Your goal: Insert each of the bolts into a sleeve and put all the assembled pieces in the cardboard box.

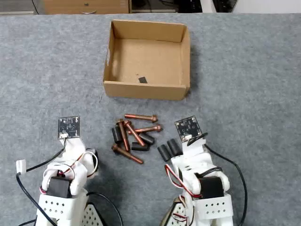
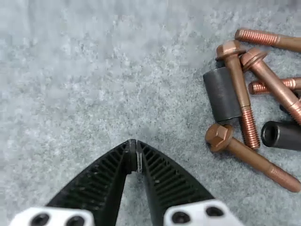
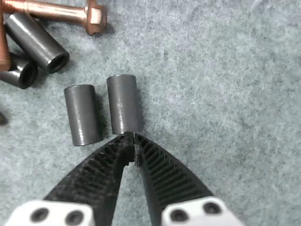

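Several copper bolts (image 1: 135, 134) lie in a loose pile mid-table, mixed with dark sleeves (image 1: 139, 147). Two more sleeves (image 1: 169, 149) lie side by side just right of the pile. The cardboard box (image 1: 145, 90) stands open beyond them. My left gripper (image 2: 132, 156) is shut and holds nothing, hovering over bare carpet beside a bolt (image 2: 254, 157) and a sleeve (image 2: 222, 94). My right gripper (image 3: 131, 141) is shut too, its tips at the end of one sleeve (image 3: 124, 103), with its twin (image 3: 83, 114) alongside. Both arms sit at the table's near edge.
Grey carpet (image 1: 244, 84) covers the table, with open room left and right of the box. A small dark scrap (image 1: 143, 79) lies on the box floor. Wooden furniture (image 1: 84, 6) stands past the far edge.
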Robot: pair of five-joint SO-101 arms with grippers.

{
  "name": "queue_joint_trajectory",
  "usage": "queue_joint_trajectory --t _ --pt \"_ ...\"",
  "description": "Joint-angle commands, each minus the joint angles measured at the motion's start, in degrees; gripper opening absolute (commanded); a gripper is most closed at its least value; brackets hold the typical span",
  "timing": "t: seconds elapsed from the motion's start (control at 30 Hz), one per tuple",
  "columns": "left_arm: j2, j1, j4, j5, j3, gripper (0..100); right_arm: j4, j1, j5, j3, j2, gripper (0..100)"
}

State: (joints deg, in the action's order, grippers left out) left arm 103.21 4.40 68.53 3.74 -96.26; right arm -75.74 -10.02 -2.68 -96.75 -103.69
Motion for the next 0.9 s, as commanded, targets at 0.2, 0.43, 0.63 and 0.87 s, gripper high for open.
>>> queue_joint_trajectory --t 0.2,0.43,0.63,0.87 --pt "1.36 0.97 0.44 0.44 -0.62 2 1.58 0.57 0.79 1.1 -6.02 0.2" --pt "1.36 0.97 0.44 0.44 -0.62 2 0.26 0.48 0.53 17.98 -5.58 0.2" --pt "1.36 0.97 0.44 0.44 -0.62 2 -2.99 0.48 0.44 22.64 -5.41 0.2" --pt "1.36 0.97 0.44 0.44 -0.62 2 -2.02 -4.44 0.62 19.74 -4.53 0.2"
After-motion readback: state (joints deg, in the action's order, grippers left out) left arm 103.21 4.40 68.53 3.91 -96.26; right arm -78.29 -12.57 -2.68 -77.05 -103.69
